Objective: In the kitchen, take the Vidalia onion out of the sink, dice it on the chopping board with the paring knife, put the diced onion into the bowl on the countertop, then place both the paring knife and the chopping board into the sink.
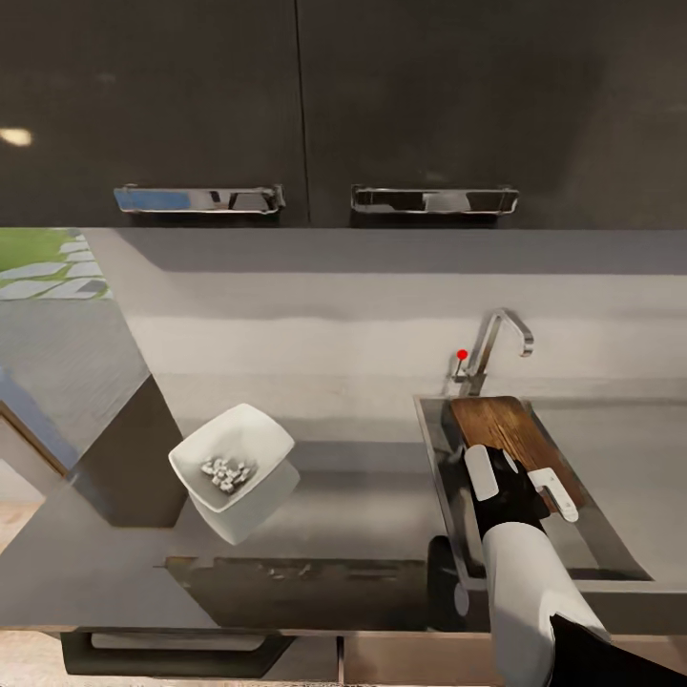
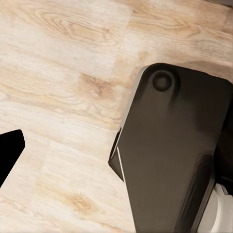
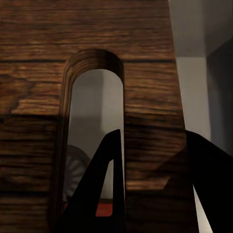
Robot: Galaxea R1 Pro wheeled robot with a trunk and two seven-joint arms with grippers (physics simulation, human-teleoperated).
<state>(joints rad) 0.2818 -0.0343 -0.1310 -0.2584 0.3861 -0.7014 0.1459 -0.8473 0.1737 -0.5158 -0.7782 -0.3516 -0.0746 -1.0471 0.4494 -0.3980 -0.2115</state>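
The chopping board (image 1: 504, 426), dark brown wood, leans tilted inside the sink (image 1: 436, 448) with its far end near the tap. My right gripper (image 1: 520, 485) is shut on the board's handle end. One finger (image 3: 108, 187) passes through the oval slot and the other lies outside the short edge. Through the slot I see the round drain (image 3: 75, 170) and a sliver of red (image 3: 104, 209) that looks like the paring knife's handle. The white square bowl (image 1: 250, 431) on the countertop holds the diced onion (image 1: 225, 471). One dark fingertip (image 2: 9, 151) of my left gripper hangs over the floor.
The chrome tap (image 1: 496, 343) with its red-tipped lever (image 1: 462, 354) rises behind the sink. Dark wall cabinets (image 1: 305, 105) hang overhead. The grey countertop (image 1: 363, 506) runs between bowl and sink. My own dark base (image 2: 174, 155) stands on the pale wood floor.
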